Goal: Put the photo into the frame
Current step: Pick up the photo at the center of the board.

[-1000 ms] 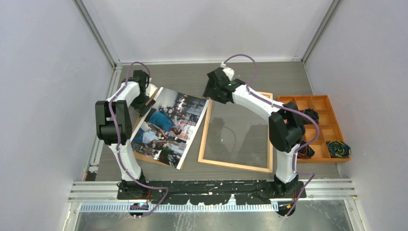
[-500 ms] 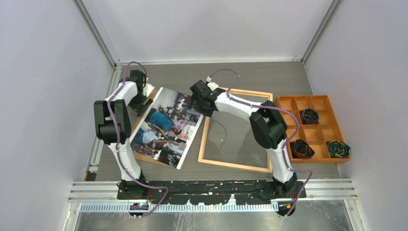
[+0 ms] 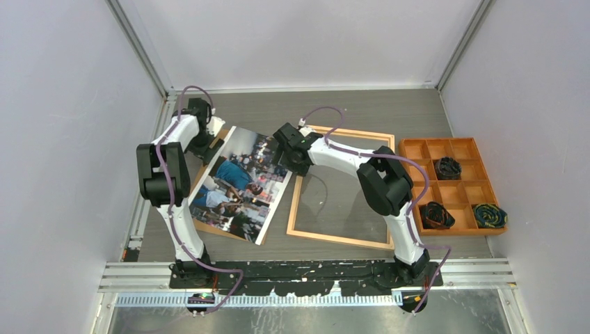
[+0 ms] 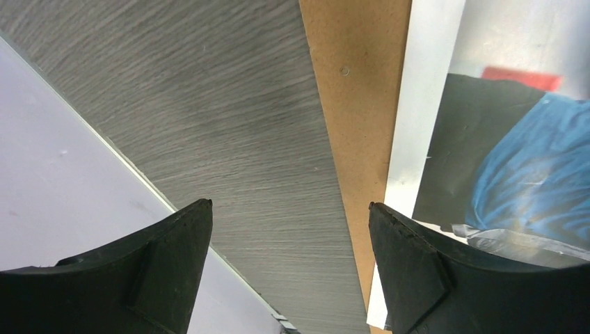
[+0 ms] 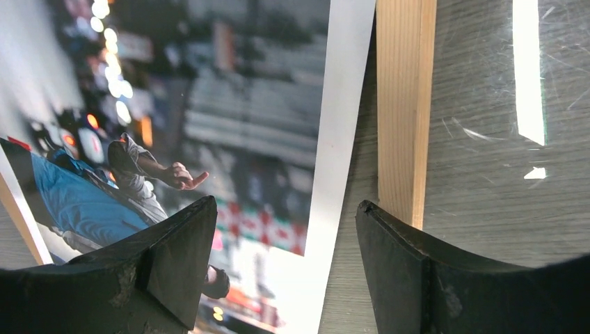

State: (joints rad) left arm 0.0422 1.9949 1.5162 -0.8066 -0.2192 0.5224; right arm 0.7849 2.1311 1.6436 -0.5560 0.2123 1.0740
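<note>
Photo (image 3: 240, 184) face up on a brown board (image 4: 355, 104), left of the frame (image 3: 341, 239), white margin just beside its left rail, with right gripper (image 5: 285, 205) above that gap, left gripper (image 4: 289, 207) over the board's edge, all 2 spread apart and empty.

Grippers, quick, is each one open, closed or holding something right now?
Left gripper: jaws open, holding nothing, at the photo edge.
Right gripper: jaws open, holding nothing, over the photo margin and the frame border.
</note>
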